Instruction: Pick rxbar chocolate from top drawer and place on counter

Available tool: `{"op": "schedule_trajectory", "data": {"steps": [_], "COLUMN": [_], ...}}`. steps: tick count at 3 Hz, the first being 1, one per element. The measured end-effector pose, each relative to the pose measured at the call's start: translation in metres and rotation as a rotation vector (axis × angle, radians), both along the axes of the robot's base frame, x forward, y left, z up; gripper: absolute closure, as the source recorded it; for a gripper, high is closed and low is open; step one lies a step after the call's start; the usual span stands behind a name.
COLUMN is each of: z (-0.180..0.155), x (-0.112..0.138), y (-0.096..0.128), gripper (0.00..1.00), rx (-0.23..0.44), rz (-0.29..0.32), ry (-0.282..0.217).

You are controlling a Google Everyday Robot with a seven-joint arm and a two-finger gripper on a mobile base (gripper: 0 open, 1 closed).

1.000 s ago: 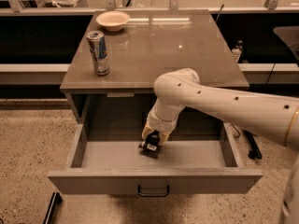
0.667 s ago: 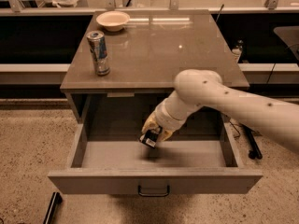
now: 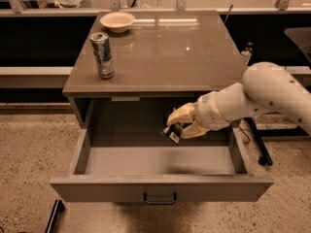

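The top drawer (image 3: 160,188) is pulled wide open, its dark handle at the front centre. My gripper (image 3: 179,126) hangs over the drawer's right half, above its floor and just below the counter's front edge. It is shut on the rxbar chocolate (image 3: 171,133), a small black bar with a pale end that sticks out down and to the left from between the yellowish fingers (image 3: 181,114). The bar is lifted off the drawer floor. The counter (image 3: 170,52) is the glossy grey-brown top above the drawer.
A silver-blue drink can (image 3: 102,55) stands at the counter's front left. A pale bowl (image 3: 116,21) sits at its back left. My white arm (image 3: 262,93) reaches in from the right. A dark stand leg (image 3: 259,144) is on the speckled floor at the right.
My gripper has risen from the drawer floor with the bar in it and turned, the arm still coming in from the right. The can and bowl have not moved.
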State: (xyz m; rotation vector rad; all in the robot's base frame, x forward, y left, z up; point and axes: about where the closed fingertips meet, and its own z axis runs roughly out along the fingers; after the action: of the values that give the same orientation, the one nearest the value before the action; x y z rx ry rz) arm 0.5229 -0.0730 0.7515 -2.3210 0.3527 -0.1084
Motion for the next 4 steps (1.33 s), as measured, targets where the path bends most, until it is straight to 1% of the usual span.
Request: {"op": "schedule_trajectory", "data": {"steps": [1,2,3,4], "z": [0.041,0.081,0.103,0.116], "x": [-0.003,0.012,0.053,0.095], "y": [-0.027,-0.05,-0.042,-0.022], "gripper": [1.0,1.0,1.0,1.0], "rx": [0.041,-0.041,-0.178,-0.295], "rz": [0.004,-0.019,-0.015,-0.022], "ry": [-0.04,-0.069,-0.082,-0.11]}}
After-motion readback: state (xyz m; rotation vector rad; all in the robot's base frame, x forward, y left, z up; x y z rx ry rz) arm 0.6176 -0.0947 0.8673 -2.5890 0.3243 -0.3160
